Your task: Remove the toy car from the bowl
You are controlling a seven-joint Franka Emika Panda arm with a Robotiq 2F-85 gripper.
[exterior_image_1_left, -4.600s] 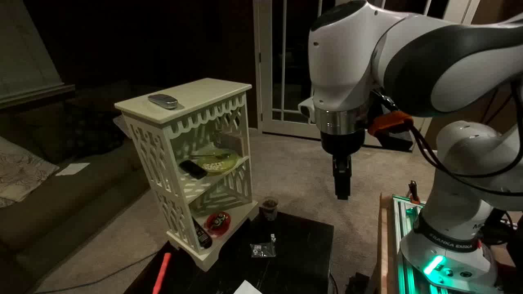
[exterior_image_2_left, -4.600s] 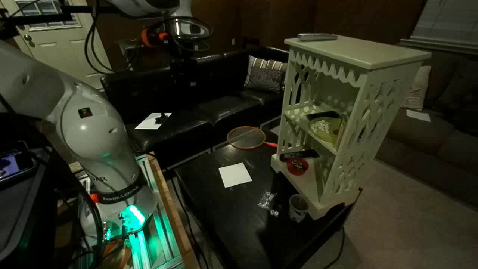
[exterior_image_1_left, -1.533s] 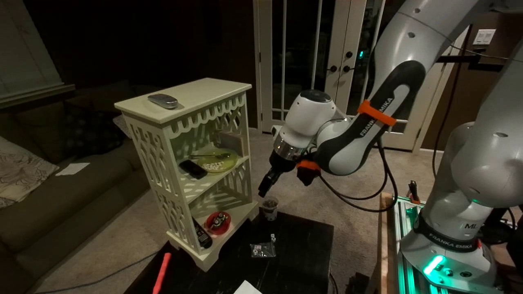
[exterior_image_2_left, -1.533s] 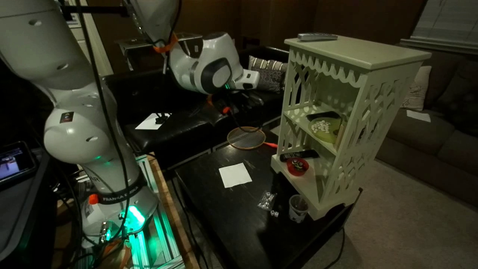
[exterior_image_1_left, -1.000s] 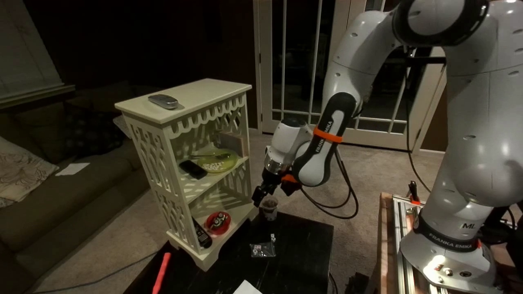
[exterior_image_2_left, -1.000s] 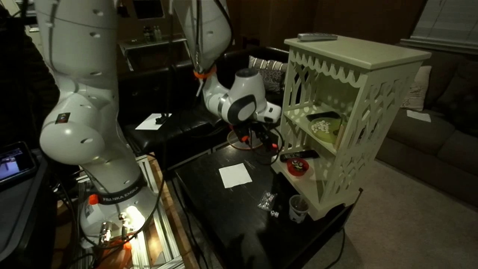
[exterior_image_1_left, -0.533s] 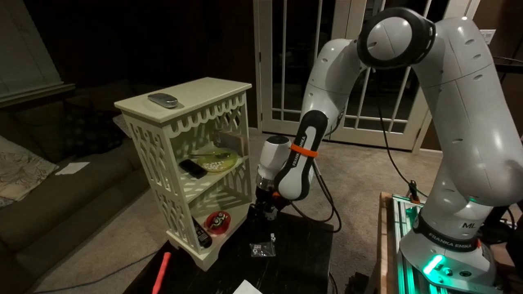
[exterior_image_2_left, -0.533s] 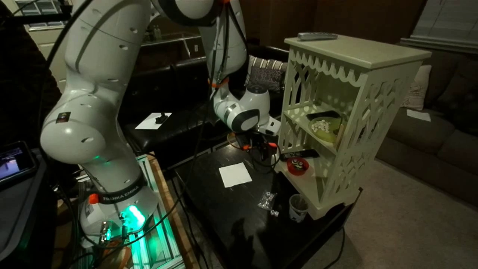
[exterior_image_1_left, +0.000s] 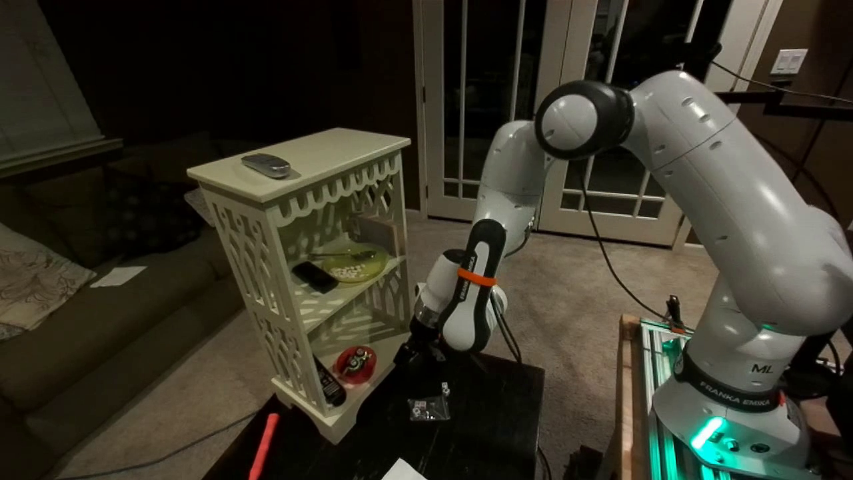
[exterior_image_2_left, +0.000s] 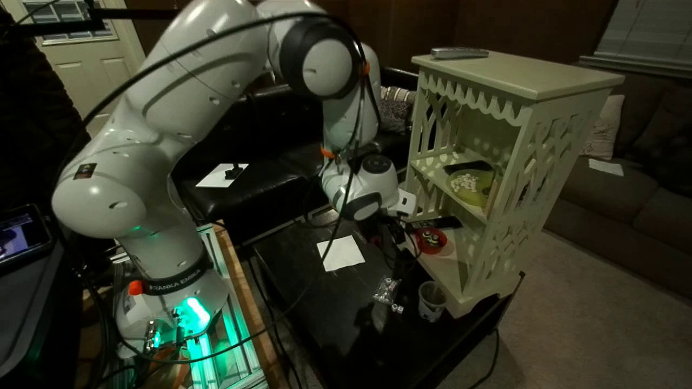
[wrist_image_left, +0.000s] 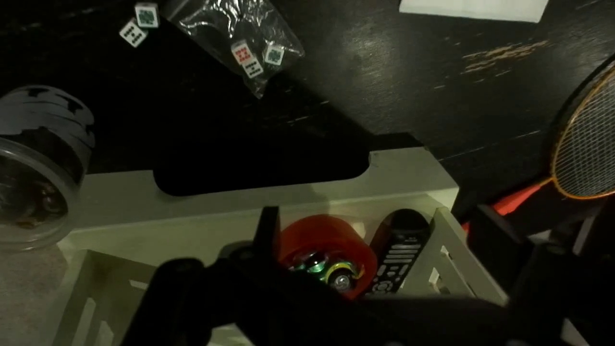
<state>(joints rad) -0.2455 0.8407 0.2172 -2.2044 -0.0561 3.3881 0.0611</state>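
Dim carpet (exterior_image_1_left: 566, 287) beyond, black surface (exterior_image_1_left: 486, 413) below, end effector (wrist_image_left: 377, 214) at the edge of the shelf (exterior_image_1_left: 383, 341), fingers spread wide! Toy car (wrist_image_left: 336, 275) ahead, in the bowl (wrist_image_left: 322, 230): remote (wrist_image_left: 403, 245) one side, bare shelf the other.

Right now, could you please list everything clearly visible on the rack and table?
Rack: 1, cream, table
Bowl: 1, red, bottom shelf
Toy car: 1, partly green, in bowl
Remote: 1, black, beside bowl
Handset: 1, grey, rack top
Phone: 1, black, middle shelf
Dish: 1, green, middle shelf
Cup: 1, clear, table
Bag: 1, clear, table
Loose dice: 2, white, table
Paper: 1, white, table
Racket: 1, orange, table
Arm: 1, white, over table
Gripper: 1, black, near bowl
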